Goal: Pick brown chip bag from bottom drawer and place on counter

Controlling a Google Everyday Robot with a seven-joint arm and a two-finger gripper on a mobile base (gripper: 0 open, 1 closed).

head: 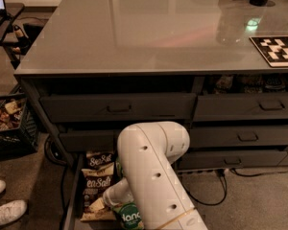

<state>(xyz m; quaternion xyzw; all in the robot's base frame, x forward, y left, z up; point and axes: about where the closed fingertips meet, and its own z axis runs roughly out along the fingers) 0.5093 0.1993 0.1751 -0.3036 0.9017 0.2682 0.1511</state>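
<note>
The bottom drawer (pixel 70 201) is pulled out at the foot of the cabinet. Two brown chip bags lie in it, one (pixel 100 160) at the back and one (pixel 96 186) just in front, both reading "Sea Salt". My white arm (pixel 153 171) reaches down into the drawer and hides its right half. My gripper (pixel 103 203) is low in the drawer at the near brown bag's front end, mostly covered by the arm. A green "dang" bag (pixel 130 217) lies beside it. The glossy grey counter (pixel 149 28) spreads above.
Closed drawers with handles (pixel 119 108) sit above the open one. A black crate of snacks (pixel 7 121) and white shoes (pixel 5 210) are on the floor at left. A black-and-white marker board (pixel 277 49) lies on the counter's right. Cables (pixel 216 186) trail under the cabinet.
</note>
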